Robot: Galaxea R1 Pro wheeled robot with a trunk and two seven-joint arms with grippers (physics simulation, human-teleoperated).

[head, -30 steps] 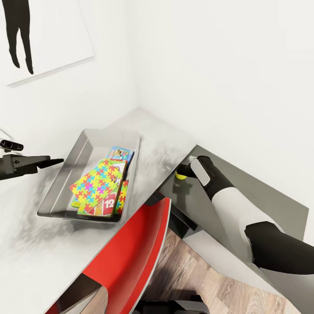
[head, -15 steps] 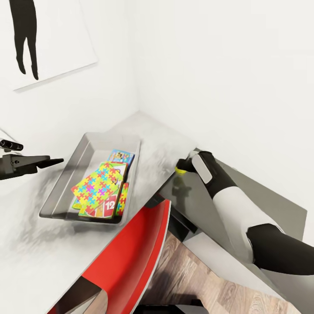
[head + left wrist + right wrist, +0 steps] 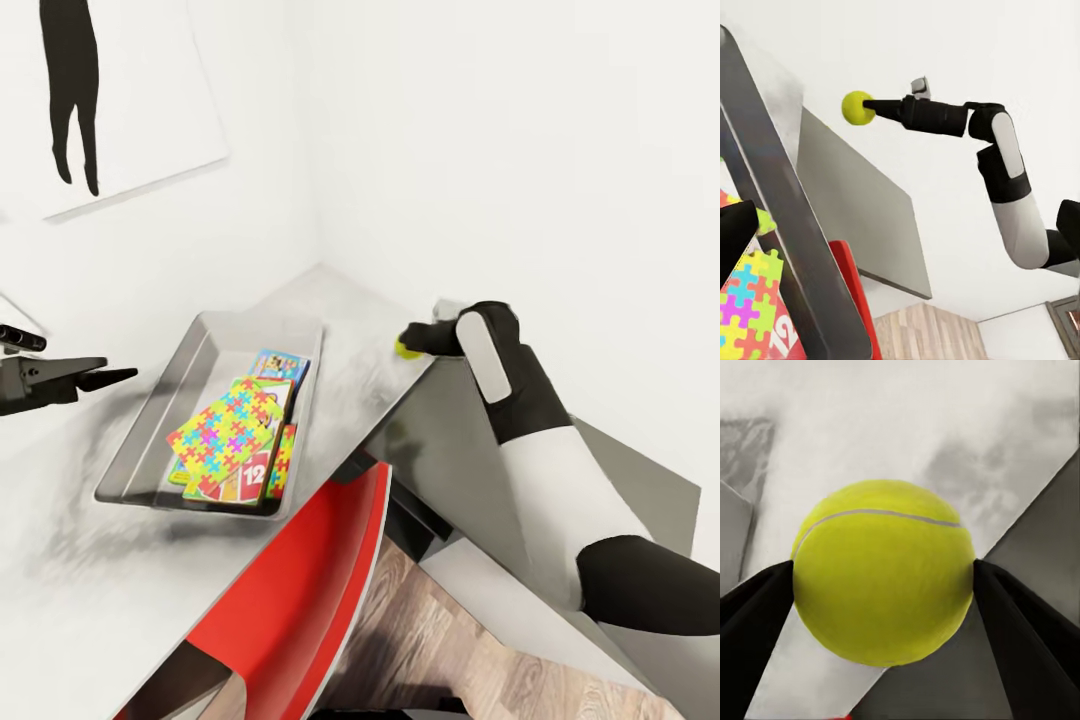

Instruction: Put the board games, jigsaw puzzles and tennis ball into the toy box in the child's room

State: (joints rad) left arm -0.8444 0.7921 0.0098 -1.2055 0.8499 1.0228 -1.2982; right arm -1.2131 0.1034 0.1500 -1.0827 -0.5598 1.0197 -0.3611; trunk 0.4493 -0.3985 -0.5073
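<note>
The yellow tennis ball [image 3: 404,347] hangs just above the table's far right edge, and my right gripper [image 3: 410,344] is shut on it. In the right wrist view the ball [image 3: 883,574] sits between both black fingers [image 3: 754,607]. The left wrist view shows the ball [image 3: 857,107] at the tip of the right arm. The grey toy box [image 3: 190,350] stands left of the ball and holds a colourful jigsaw puzzle [image 3: 222,435] on top of board games [image 3: 277,365]. My left gripper [image 3: 112,378] hovers open beside the box's left rim, empty.
A red chair [image 3: 300,560] is tucked under the table's near edge. A darker grey panel [image 3: 450,450] slopes down to the right of the table. White walls meet at the corner behind; a picture [image 3: 110,90] hangs there. Wooden floor [image 3: 450,650] lies below.
My right arm has raised the tennis ball from beside the dark panel up to the table's edge level and slightly toward the box. The left arm has stayed put.
</note>
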